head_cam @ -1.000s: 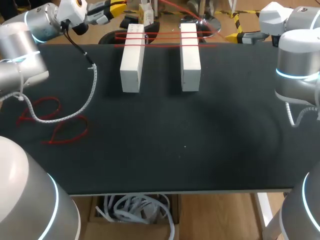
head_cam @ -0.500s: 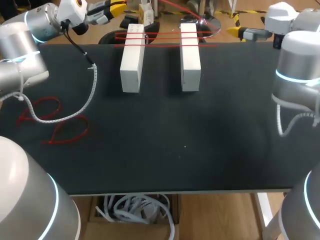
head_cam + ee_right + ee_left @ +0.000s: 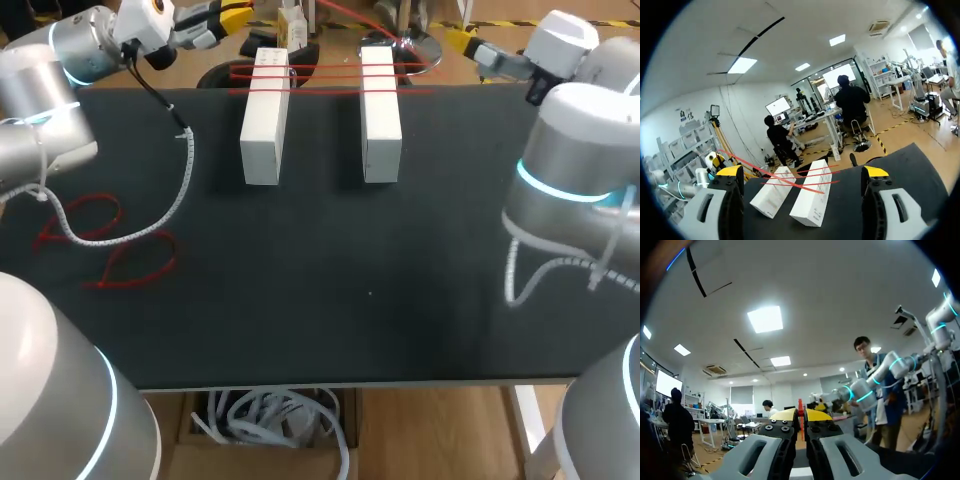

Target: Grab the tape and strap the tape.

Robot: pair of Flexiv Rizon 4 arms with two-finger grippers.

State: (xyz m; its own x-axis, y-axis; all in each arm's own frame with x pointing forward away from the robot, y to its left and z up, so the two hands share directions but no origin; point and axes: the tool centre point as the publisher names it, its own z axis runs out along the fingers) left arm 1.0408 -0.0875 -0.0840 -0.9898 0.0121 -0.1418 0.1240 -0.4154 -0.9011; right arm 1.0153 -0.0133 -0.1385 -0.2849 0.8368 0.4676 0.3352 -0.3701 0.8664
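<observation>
At the table's far edge: red tape across two white blocks

Far side of table [image 3: 330,300], centre: two white blocks lying parallel, long axes running front to back, a gap between them. Left block [image 3: 264,118], right block [image 3: 380,112]. Far ends of both reach the table's far edge.

Red tape [image 3: 325,73] stretched crosswise over the far ends of both blocks. Several thin strands, close together, lying on the top faces and bridging the gap. One more red strand slants off beyond the far edge past the right block; its end not made out.

Loose red tape [image 3: 110,245] near the table's left side, well apart from the blocks: looped curls lying flat on the surface. White spiral-wrapped cable [image 3: 183,180] from left arm [image 3: 55,70] droops onto the table and crosses those loops.

Left jaws: beyond the far edge, just left of the left block's far end. Wrist view: yellow tips [image 3: 786,414] pressed together, pointing out into the room. Thin red sliver at the seam between them; cannot tell whether tape is pinched there.

Right jaws: right arm [image 3: 575,160] comes in from the right; jaws beyond the far edge, right of the right block, apart from it. Wrist view: fingers spread wide, tips [image 3: 731,171] well apart. Both blocks and the tape strands lie ahead, seen through the gap.
</observation>
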